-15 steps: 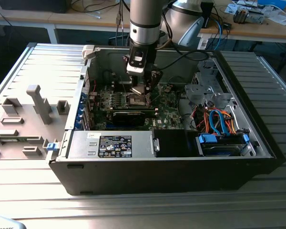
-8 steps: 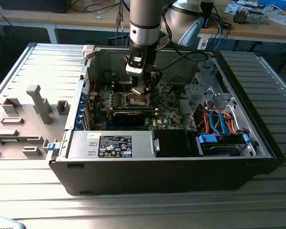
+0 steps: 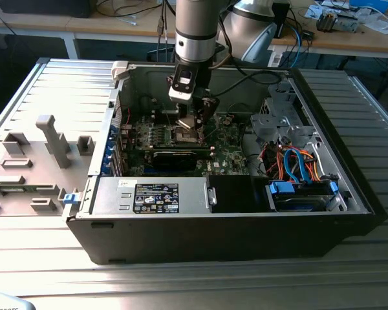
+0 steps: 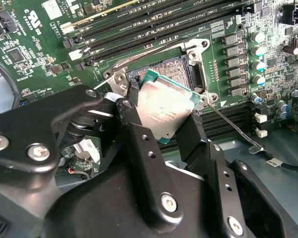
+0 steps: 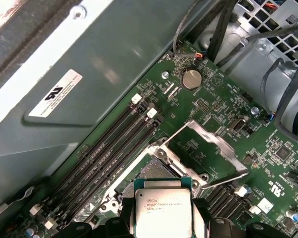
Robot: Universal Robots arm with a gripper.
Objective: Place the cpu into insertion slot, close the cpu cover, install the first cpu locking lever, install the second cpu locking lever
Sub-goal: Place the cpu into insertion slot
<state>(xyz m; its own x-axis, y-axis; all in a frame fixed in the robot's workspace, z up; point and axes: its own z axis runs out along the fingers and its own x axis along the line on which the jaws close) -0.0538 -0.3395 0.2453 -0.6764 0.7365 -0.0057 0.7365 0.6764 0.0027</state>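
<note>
The gripper (image 4: 159, 118) is low inside the open computer case (image 3: 200, 239), and its two black fingers (image 4: 193, 133) are clamped on opposite edges of the cpu (image 4: 168, 103). The chip hangs just above the insertion slot (image 5: 156, 171) on the green motherboard (image 5: 268, 148). In the second wrist view it looks tilted, with one corner nearer to the slot than the others; I cannot tell if it touches already. The cpu cover (image 5: 218, 146) stands swung open beside the slot, and one thin locking lever (image 4: 233, 127) lies free to the side, so none of the closing steps is done.

The danger, as I judge it, is in the seating. If the chip goes down tilted, or turned out of line with the slot, a corner can press on the fine contacts and bend them. If the grip lets go too high, the chip can drop askew or slide against the open cover
</note>
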